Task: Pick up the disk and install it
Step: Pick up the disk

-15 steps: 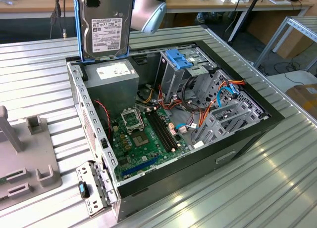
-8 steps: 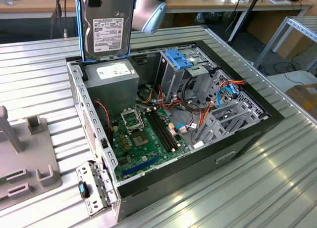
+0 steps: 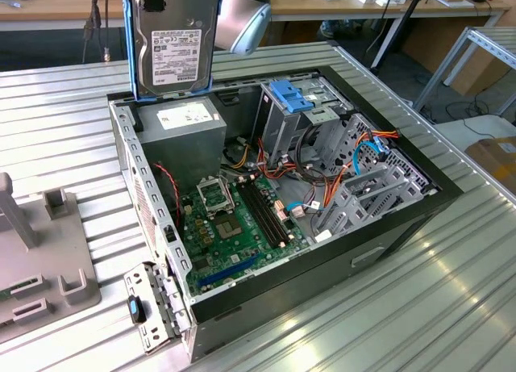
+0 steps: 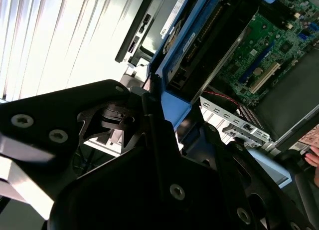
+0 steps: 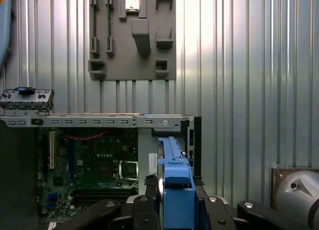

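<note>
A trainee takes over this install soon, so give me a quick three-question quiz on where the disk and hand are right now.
1. True or false: the disk already sits inside the case.
2. The hand is shut on: A) the disk, B) a cable, C) nothing.
3. Fill in: in the exterior view the disk is held ___, above the case.
Key: 1 false; 2 A; 3 upright.

grey disk with a white label and bright blue frame, between the black tool's fingers. below the tool: green circuit board, black case, ribbed silver table.
</note>
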`<action>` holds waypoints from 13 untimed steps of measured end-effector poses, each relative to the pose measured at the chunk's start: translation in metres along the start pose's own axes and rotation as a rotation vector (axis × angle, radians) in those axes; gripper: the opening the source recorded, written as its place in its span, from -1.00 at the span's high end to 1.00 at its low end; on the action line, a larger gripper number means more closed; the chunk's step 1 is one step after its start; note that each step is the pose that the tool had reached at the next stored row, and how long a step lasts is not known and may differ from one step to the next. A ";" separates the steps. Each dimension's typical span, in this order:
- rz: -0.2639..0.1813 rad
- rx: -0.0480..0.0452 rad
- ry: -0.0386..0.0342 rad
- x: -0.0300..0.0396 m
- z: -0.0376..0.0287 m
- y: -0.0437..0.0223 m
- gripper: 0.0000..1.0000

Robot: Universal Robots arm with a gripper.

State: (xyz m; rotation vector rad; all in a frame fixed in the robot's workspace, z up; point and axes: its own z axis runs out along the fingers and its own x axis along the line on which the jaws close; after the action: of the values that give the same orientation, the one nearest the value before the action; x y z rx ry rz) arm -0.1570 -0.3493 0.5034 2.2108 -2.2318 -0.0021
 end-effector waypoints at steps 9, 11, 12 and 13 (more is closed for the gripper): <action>0.000 -0.0001 0.0001 -0.0001 0.0000 -0.0104 0.26; 0.000 0.0000 0.0000 -0.0001 0.0000 -0.0105 0.26; 0.000 0.0000 0.0000 -0.0001 0.0000 -0.0106 0.26; 0.000 0.0000 0.0000 -0.0001 0.0000 -0.0106 0.26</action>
State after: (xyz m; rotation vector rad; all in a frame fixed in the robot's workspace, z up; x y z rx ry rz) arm -0.1464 -0.3493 0.5034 2.2108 -2.2318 -0.0021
